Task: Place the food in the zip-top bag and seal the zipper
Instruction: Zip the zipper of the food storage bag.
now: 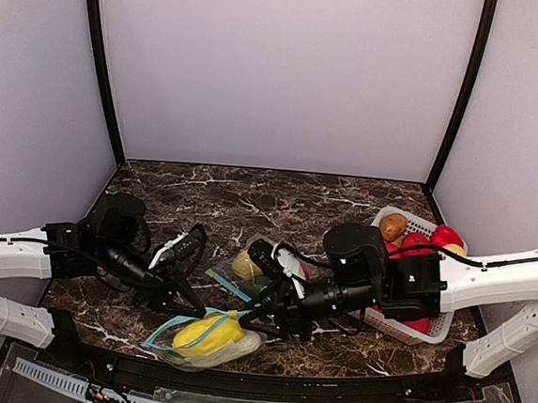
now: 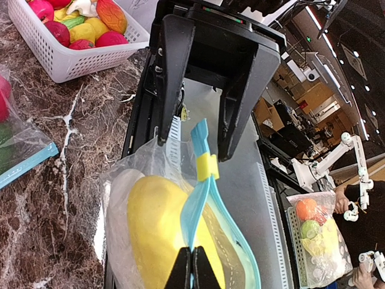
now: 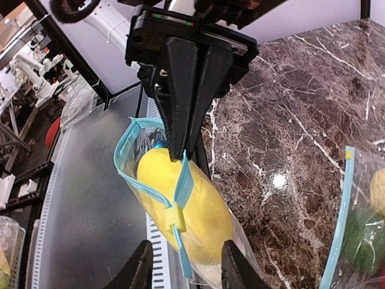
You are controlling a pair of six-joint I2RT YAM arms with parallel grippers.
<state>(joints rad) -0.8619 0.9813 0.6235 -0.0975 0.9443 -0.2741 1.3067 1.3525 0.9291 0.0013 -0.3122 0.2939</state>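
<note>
Your left gripper [image 2: 192, 259] is clamped shut on the zipper [image 2: 200, 201] to anchor the bag [image 2: 120, 180], yellow food [image 2: 156, 229] already inside just beside those fingers, while your right gripper [image 3: 187, 253] sits part open, holding nothing, straddling the slider [image 3: 175, 218], likely to run it closed.

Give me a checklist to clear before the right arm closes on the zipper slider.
1. Left fingers shut on the zipper: ok.
2. Right fingers open, in line with the yellow slider: ok.
3. Right fingers far enough forward to catch the slider: cannot tell.
4. Yellow food inside the bag: ok.
5. Bag mouth sealed: not ok, it gapes.
</note>
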